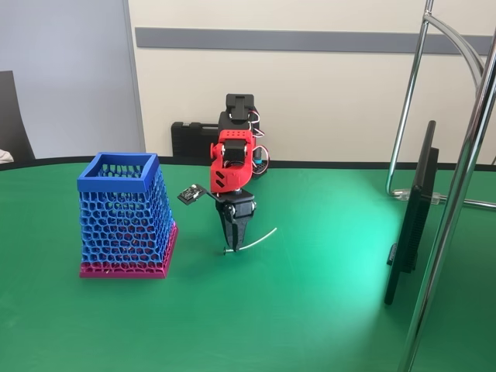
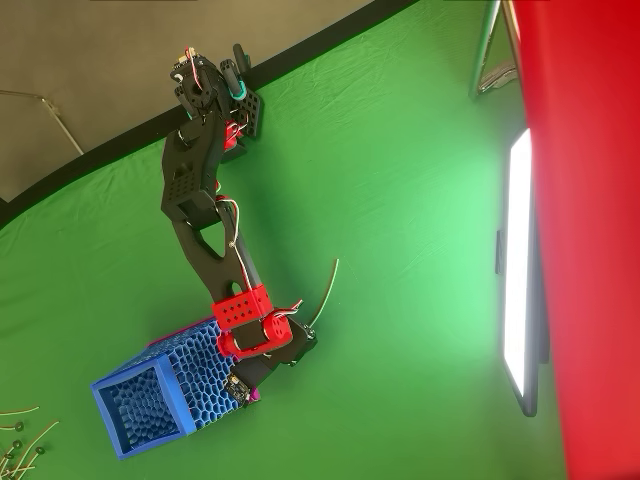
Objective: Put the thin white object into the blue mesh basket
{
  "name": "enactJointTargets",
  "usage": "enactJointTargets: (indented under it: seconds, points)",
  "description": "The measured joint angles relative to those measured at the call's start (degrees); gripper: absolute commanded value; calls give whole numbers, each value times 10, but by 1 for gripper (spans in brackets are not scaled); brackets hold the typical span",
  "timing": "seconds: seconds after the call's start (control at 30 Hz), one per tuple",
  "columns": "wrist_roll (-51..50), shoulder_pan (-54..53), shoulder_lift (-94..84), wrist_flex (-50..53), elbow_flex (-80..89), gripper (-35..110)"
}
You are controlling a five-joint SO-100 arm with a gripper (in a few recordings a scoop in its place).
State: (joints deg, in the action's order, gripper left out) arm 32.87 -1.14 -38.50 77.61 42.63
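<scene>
Green table cloth [image 1: 325, 310] covers the surface below a cream wall; the gripper [image 1: 232, 246] points down at frame centre, fingers part open over one end of the thin white object [image 1: 260, 239]; the strip arcs up to the right; the blue mesh basket [image 1: 124, 217] stands at left, apart.

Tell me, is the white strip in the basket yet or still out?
Out. The white strip lies on the green table with the part-open gripper down at one end, to the right of the basket in the fixed view.
</scene>
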Motion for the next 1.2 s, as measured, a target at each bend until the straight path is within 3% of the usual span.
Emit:
enactJointTargets:
  seconds: [1.2]
  points:
    - [25, -9, 42, 21, -49, 13]
